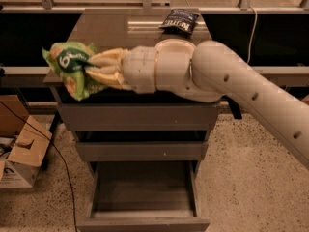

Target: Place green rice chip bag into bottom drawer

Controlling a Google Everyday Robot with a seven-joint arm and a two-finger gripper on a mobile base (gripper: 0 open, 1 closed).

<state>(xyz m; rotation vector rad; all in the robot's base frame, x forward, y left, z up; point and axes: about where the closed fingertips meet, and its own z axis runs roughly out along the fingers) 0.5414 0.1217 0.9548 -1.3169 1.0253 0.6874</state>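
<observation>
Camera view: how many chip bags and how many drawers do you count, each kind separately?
Chip bags: 2, the green bag held by the gripper above the cabinet's left edge, the blue bag at the back.
Drawers: 3, the bottom drawer open.
Total: 5

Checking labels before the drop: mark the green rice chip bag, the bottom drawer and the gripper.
green rice chip bag (71,63), camera view, dark green logo.
bottom drawer (145,190), camera view, bare inside floor.
gripper (91,67), camera view, between fingertips, over cabinet's left edge, shut on the bag.
</observation>
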